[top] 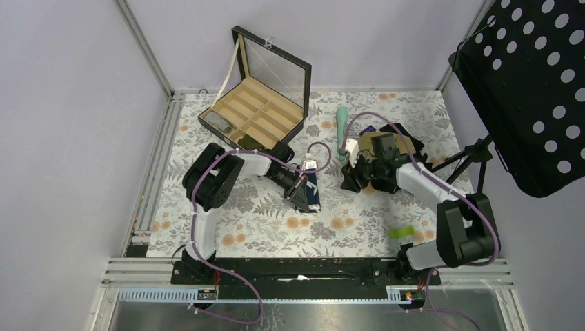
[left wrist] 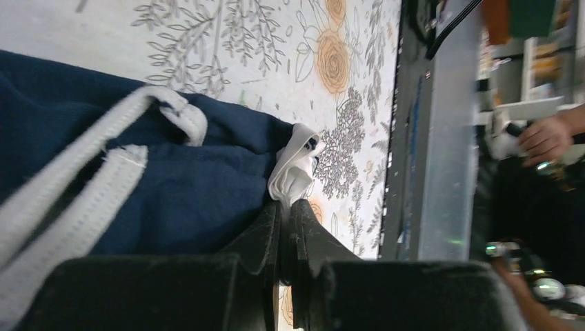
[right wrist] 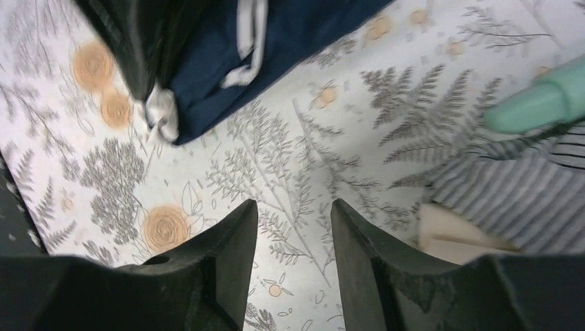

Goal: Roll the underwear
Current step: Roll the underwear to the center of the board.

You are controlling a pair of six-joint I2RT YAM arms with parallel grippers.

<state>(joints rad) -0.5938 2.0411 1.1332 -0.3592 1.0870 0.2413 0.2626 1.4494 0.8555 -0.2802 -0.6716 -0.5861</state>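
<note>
The underwear, dark navy with a white waistband edge, lies bunched on the floral cloth at the table's middle. My left gripper is on it. In the left wrist view the left gripper is shut on a white waistband corner, with the navy cloth to its left. My right gripper is to the right of the underwear, open and empty. In the right wrist view the right gripper hovers over bare cloth, with the underwear ahead of it.
An open compartment box with a glass lid stands at the back left. A mint-green object and a pile of garments, one of them striped, lie behind the right gripper. A green item sits front right. A black perforated stand overhangs the right.
</note>
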